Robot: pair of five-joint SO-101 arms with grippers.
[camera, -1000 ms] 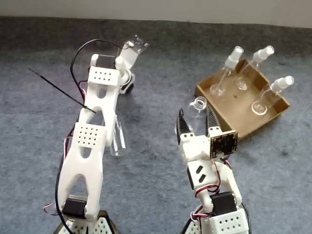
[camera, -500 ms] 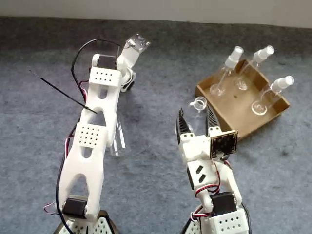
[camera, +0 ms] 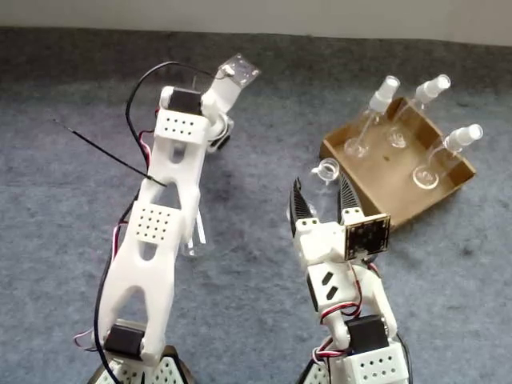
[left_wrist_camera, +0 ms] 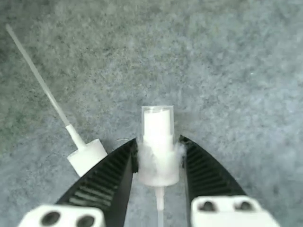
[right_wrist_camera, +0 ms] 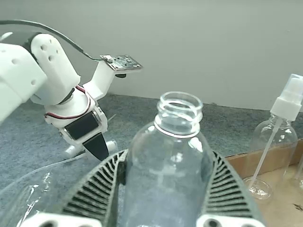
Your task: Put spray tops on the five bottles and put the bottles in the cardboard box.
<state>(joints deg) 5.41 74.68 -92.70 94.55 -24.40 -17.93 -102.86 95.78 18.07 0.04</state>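
On grey carpet [camera: 64, 240]: cardboard box [camera: 388, 174], pale wall [right_wrist_camera: 213, 47] behind.

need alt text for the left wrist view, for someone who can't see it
The left gripper is closed on a white spray top with a clear cap, its thin tube pointing back toward the camera. Beside it, a second spray top lies on the grey carpet, its long dip tube stretching away.

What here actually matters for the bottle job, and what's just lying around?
Job: spray top in left gripper; spare spray top; open bottle in right gripper; lying bottle; three capped bottles; cardboard box.
Just there: grey carpet, wall.
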